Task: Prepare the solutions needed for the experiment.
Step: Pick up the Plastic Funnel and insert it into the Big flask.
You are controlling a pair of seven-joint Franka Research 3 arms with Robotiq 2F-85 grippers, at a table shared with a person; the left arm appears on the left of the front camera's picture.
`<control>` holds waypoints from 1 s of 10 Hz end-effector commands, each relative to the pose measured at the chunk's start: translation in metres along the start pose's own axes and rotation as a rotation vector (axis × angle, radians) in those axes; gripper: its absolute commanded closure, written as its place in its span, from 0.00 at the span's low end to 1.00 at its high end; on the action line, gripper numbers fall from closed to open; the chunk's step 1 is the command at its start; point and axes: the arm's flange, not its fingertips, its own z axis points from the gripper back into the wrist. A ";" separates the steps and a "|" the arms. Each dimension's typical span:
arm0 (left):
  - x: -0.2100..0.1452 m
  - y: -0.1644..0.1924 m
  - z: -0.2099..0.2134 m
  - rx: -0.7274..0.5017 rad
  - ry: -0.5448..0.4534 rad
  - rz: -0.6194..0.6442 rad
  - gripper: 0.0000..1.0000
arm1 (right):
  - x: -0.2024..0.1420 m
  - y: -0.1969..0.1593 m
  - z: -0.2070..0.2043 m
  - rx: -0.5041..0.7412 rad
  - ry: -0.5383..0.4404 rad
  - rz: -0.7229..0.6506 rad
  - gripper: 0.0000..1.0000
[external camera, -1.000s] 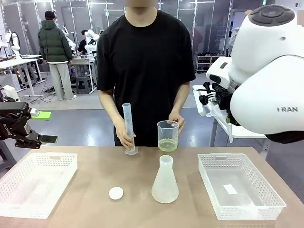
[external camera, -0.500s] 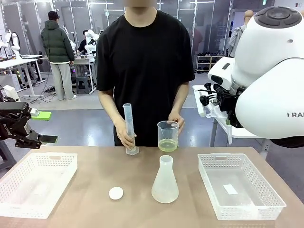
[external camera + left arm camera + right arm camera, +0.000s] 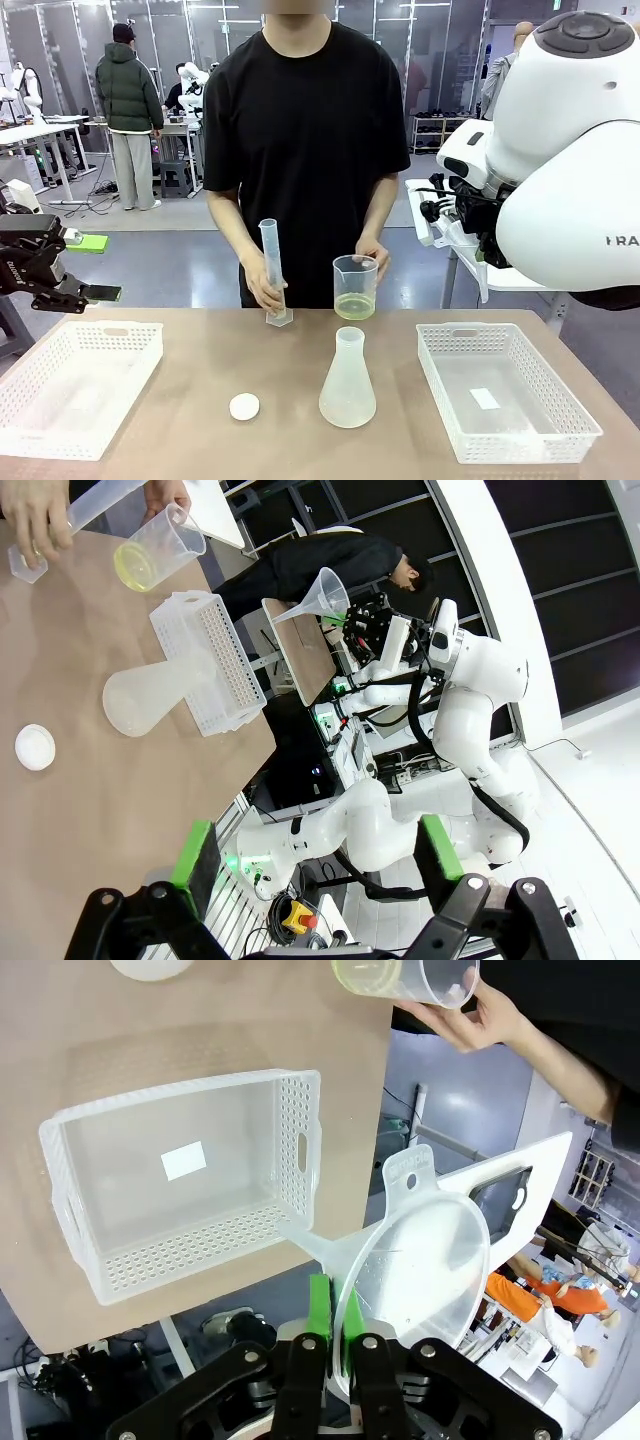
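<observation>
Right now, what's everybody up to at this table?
A person across the table steadies a tall clear graduated cylinder and holds a clear plastic beaker with a shallow layer of pale yellow-green liquid. A frosted conical flask and a small white round cap stand nearer the robot. The robot's right gripper is shut on a clear plastic funnel; its left gripper hangs open beside the table.
</observation>
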 end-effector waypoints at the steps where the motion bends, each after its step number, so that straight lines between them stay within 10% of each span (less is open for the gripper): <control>1: 0.002 -0.002 -0.002 -0.024 -0.012 -0.012 0.00 | 0.019 0.006 0.000 -0.011 -0.098 0.081 0.96; 6: 0.002 -0.002 -0.002 -0.024 -0.012 -0.012 0.00 | 0.087 0.053 0.045 -0.004 -0.499 0.362 0.96; 10: 0.002 -0.002 -0.002 -0.024 -0.012 -0.012 0.00 | 0.102 0.057 0.047 -0.084 -0.571 0.403 0.96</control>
